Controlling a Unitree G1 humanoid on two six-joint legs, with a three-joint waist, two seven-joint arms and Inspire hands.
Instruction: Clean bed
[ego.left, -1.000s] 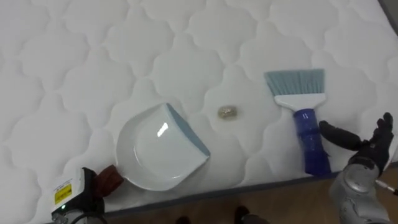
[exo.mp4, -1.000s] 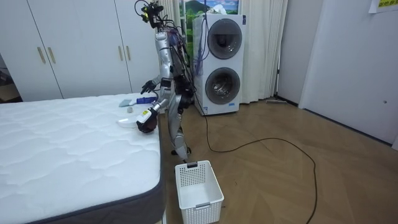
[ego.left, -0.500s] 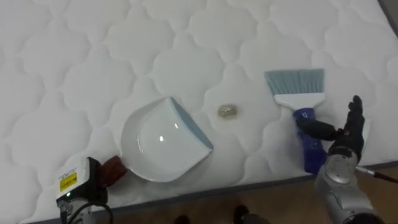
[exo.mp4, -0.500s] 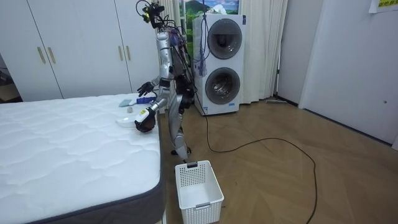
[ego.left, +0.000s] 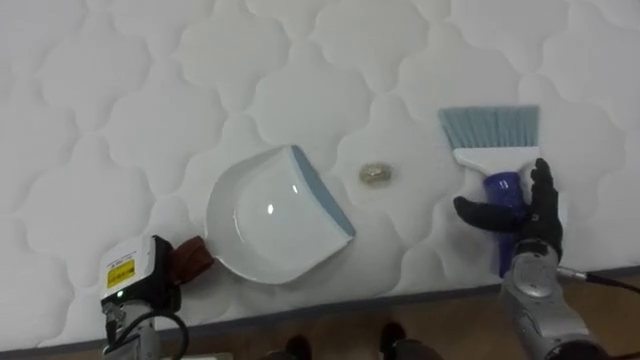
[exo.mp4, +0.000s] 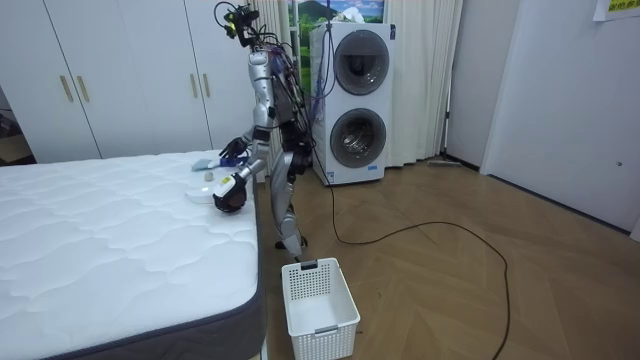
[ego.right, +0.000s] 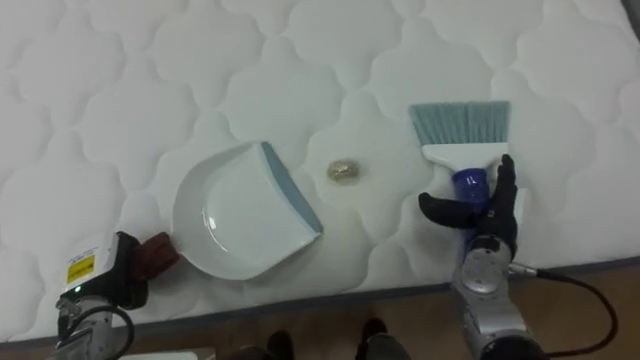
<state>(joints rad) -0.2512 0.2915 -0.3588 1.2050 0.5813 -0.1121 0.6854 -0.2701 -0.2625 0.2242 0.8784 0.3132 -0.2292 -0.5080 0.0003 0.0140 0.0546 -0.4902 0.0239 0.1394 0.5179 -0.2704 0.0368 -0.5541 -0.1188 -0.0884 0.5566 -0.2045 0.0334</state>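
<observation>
White quilted mattress (ego.left: 120, 100) is worked near its 6 o'clock edge. One small crumb (ego.left: 376, 174) is seen there, just off the dustpan (ego.left: 265, 215) lip at 2 o'clock and at 9 o'clock from the brush (ego.left: 490, 135). The brush is laid along 12 to 6, bristles at 12. Its handle is covered by the nearer right hand (ego.left: 538, 225), fingers straight, thumb spread, not yet clamped. The dustpan is gripped by the left hand (ego.right: 122, 268).
</observation>
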